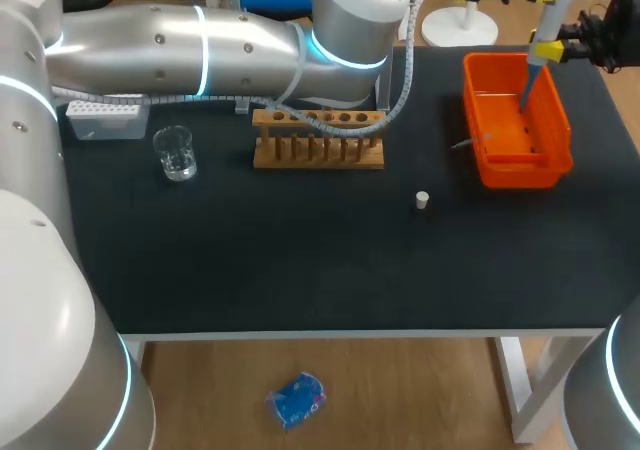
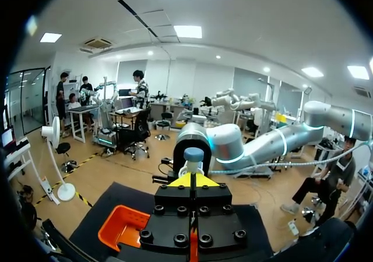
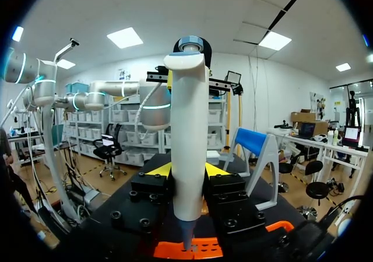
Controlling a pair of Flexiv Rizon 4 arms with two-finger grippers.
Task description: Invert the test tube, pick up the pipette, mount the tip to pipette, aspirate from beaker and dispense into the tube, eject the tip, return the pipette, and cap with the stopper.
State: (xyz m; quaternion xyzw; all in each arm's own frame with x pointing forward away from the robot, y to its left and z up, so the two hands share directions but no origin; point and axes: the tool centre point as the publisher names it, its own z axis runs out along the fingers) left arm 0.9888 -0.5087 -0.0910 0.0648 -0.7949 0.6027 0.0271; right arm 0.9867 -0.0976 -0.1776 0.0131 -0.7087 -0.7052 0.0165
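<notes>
Big silver left arm [image 1: 200, 50] stretches across the black desk [image 1: 300, 270]. Under both hands sits the orange plastic bin [image 1: 520, 175]. Over it the right hand [image 3: 187, 170] pinches the upright white plastic pipette [image 3: 189, 116] mid-body. The left hand [image 2: 192, 180] is pressed together, with the blue top button [image 2: 193, 154] just ahead. Light, stiff, slick, I'd judge: hold the barrel, keep the button free.

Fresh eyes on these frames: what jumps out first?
The left arm dominates, stretched across the back of the table toward its far right corner. There the right gripper holds the pipette upright over the orange bin. The wooden rack stands mid-table, with the glass beaker to its left and a small white stopper alone in front of it, to the right.
</notes>
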